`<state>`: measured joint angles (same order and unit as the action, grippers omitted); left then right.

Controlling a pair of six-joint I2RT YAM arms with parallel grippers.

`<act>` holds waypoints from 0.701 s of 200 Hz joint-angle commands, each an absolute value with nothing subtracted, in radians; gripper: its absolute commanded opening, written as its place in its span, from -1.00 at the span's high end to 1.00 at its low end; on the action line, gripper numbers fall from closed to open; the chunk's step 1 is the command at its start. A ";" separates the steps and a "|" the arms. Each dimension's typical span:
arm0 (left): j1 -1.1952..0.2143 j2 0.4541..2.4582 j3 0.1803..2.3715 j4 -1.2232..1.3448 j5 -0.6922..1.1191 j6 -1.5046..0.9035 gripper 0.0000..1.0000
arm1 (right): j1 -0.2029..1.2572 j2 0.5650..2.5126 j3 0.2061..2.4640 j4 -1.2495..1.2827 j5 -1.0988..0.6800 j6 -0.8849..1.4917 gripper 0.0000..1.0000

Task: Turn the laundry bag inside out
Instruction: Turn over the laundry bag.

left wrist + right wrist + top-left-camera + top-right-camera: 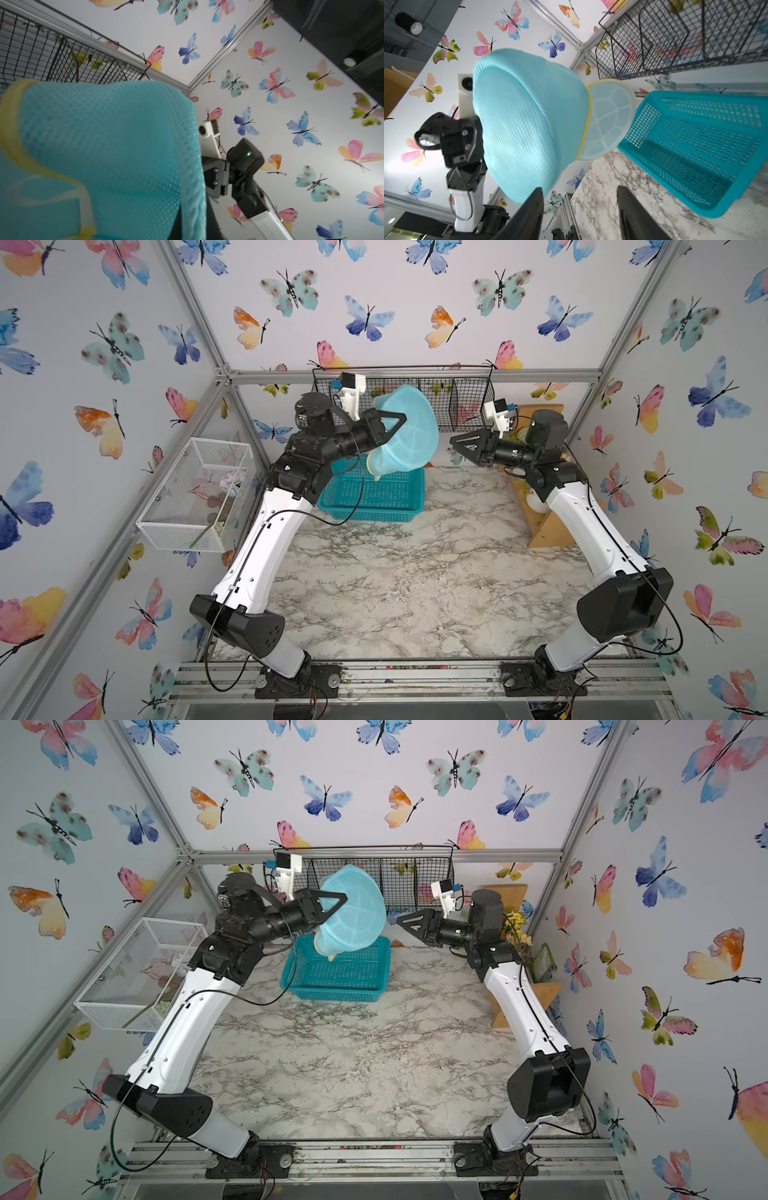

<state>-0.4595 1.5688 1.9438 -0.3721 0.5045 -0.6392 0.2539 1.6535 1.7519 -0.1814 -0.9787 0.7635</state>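
1. In both top views my left gripper [394, 423] is pressed together on the laundry bag [411, 431] and holds it in the air above the far end of the teal basket [374, 499].
2. The right wrist view shows the bag's domed mesh side facing me. Its round end [610, 120] hangs toward the basket's far end, and from this angle I cannot tell if the two touch.
3. In the left wrist view the mesh and its yellow piping [12, 133] fill the near field and hide my left fingers.
4. My right gripper [579, 199] is spread with nothing between its fingers. It sits just beside the bag, with a small gap showing in a top view.
5. The black wire rack [457, 406] on the back wall is close behind the bag. The white wire basket [195, 489] on the side wall is well apart from it.
6. The marble tabletop [415, 580] runs open from the basket's near rim back between my two arms.
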 commanded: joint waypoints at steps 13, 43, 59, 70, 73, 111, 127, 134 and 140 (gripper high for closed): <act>-0.632 1.477 1.772 -0.623 -0.028 -0.103 1.00 | 0.250 1.743 1.857 -0.494 -0.929 0.707 -0.18; -0.767 1.355 1.507 -0.431 -0.295 0.108 1.00 | 0.250 1.772 1.895 -0.551 -0.956 0.740 -0.18; -0.805 1.313 1.413 -0.351 -0.380 0.168 1.00 | 0.251 1.786 1.911 -0.612 -0.955 0.737 -0.18; -0.812 1.304 1.397 -0.333 -0.405 0.184 1.00 | 0.252 1.802 1.935 -0.680 -0.954 0.709 -0.18; -0.815 1.303 1.393 -0.327 -0.411 0.189 1.00 | 0.254 1.805 1.940 -0.694 -0.955 0.698 -0.19; -0.710 1.214 1.336 -0.208 -0.134 -0.039 1.00 | 0.259 1.800 1.916 -0.720 -0.941 0.640 -0.22; -0.605 1.144 1.246 -0.073 0.100 -0.165 1.00 | 0.258 1.777 1.875 -0.651 -0.954 0.645 -0.24; -0.600 1.110 1.198 -0.011 0.148 -0.126 1.00 | 0.258 1.757 1.841 -0.587 -0.970 0.663 -0.25; -0.602 1.090 1.166 0.025 0.177 -0.067 1.00 | 0.258 1.734 1.798 -0.512 -0.981 0.700 -0.25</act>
<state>-0.6609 1.2034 1.2785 -0.2241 -0.1036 -0.0319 0.2550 1.8046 1.8828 -0.6533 -0.9611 0.6754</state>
